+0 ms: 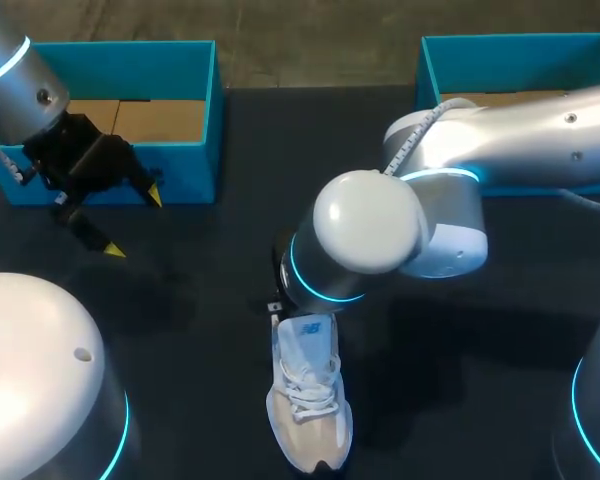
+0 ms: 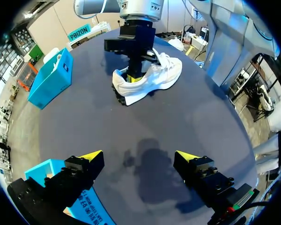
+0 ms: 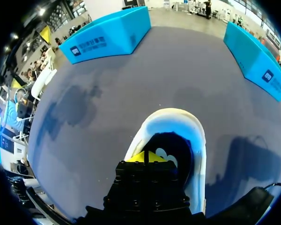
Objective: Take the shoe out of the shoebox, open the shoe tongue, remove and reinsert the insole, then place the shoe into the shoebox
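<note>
Closest to the camera is the white round base of the left arm, at the near left. Farther back, the left gripper hangs over the dark table with its fingers wide apart and nothing between them, just in front of the left shoebox.

At the near middle, the white shoe lies on the table, out of both boxes, toe toward the near edge. The right gripper goes down into its opening at the heel end, yellow tips together. I cannot tell whether they pinch the insole, because the insole itself is not clear to see. The right shoebox stands at the far right.

I judge the step is the work on the insole. To do it well, the right arm should grip the heel edge of the insole only, then lift slowly and toward the heel. The shoe is free and light, so it may rise together. The idle left gripper could hold the toe down.
</note>
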### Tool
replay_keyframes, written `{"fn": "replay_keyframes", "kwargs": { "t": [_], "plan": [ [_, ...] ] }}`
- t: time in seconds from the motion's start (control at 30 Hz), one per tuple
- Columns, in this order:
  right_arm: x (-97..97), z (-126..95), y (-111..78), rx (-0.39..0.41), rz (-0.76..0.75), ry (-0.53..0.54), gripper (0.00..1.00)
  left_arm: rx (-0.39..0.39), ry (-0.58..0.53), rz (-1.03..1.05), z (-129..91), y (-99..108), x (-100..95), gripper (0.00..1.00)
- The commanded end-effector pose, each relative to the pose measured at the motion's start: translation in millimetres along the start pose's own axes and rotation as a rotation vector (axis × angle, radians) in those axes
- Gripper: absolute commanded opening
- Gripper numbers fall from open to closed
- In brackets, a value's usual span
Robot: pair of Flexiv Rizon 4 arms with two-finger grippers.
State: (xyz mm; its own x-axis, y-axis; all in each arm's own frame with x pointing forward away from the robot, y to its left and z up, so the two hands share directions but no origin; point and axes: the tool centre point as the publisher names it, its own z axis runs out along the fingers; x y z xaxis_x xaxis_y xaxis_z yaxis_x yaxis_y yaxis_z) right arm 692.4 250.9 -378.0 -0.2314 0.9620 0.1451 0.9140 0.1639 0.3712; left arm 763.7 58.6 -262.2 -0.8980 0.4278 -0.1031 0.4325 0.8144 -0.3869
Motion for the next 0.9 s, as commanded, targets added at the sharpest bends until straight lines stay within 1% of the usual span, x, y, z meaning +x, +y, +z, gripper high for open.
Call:
{"fn": "replay_keyframes", "kwargs": {
  "t": [0.03,0.17,0.27,0.5,0.7,0.73,0.8,0.9],
  "plan": [
    [-1.8,-13.7,0.3,-0.036,-0.001,-0.015,0.00,-0.003,0.000,0.000,-0.2,-0.3,1.0,1.00],
    [-2.7,-24.5,6.0,-0.060,-0.018,-0.029,0.00,-0.003,0.000,0.000,-0.2,-0.3,1.0,1.00],
    [-4.4,-26.7,8.5,-0.060,-0.025,-0.047,0.00,-0.003,0.000,0.000,-0.2,-0.3,1.0,1.00],
    [-16.8,-21.1,9.4,-0.062,-0.020,-0.073,0.00,-0.003,0.000,0.000,-0.2,-0.3,1.0,1.00],
    [-17.7,-9.9,11.3,-0.065,-0.037,-0.099,0.00,-0.003,0.000,0.000,-0.2,-0.3,1.0,1.00],
    [-18.3,-7.6,11.2,-0.067,-0.041,-0.120,0.00,-0.003,0.000,0.000,-0.2,-0.3,1.0,1.00],
    [-18.8,-3.7,10.7,-0.076,-0.044,-0.116,0.00,-0.003,0.000,0.000,-0.2,-0.3,1.0,1.00],
    [-17.7,2.5,8.5,-0.081,-0.056,-0.142,0.00,-0.003,0.000,0.000,-0.2,-0.3,1.0,1.00]
  ]
}}
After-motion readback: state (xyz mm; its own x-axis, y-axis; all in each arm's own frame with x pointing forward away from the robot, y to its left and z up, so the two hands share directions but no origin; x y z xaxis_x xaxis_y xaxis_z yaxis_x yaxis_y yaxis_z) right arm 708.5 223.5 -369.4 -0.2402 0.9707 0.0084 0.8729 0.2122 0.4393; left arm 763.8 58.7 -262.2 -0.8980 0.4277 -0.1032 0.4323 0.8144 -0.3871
